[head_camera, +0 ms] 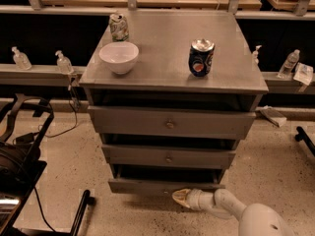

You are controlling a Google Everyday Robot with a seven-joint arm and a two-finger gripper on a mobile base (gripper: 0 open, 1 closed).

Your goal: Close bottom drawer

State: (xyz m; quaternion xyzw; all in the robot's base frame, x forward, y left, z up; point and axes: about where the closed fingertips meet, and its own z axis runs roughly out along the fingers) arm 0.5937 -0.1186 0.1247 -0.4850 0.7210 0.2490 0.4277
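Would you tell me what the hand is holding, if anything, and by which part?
Nothing, as far as can be seen: the hand lies low by the front of the bottom drawer, at its lower edge, with no object in it.

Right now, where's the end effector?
Low in the camera view, right of centre: the end effector is at the front of the bottom drawer, by its lower edge, close above the floor.
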